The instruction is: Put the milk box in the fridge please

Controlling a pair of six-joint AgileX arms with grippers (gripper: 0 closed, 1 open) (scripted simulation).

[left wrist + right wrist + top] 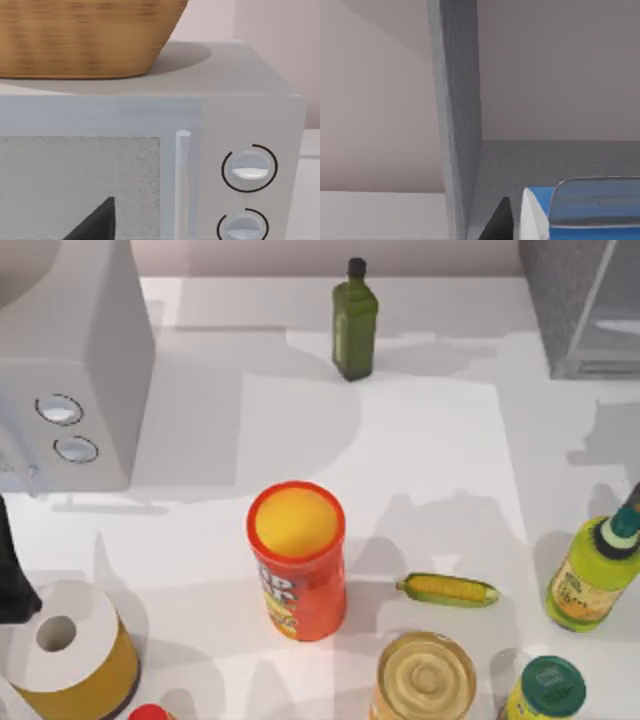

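The milk box (580, 215) shows its blue top and a white side close up in the right wrist view. My right gripper (560, 231) is shut on it, with one dark finger (501, 222) against its white side. Straight ahead of it stands the fridge (460, 125), its dark speckled wall edge-on and a pale grey inner floor beyond. In the top view the fridge (585, 300) stands at the back right corner. My left arm (15, 575) is parked at the table's left edge, facing the light grey box with two dials (250, 167).
An orange can (297, 560) stands mid-table, with a corn cob (448, 589) to its right. A green bottle (354, 325) stands at the back. A yellow-green bottle (590, 580), a jar (427, 678) and a green-lidded jar (545, 690) crowd the front right. A paper roll (70, 645) sits front left.
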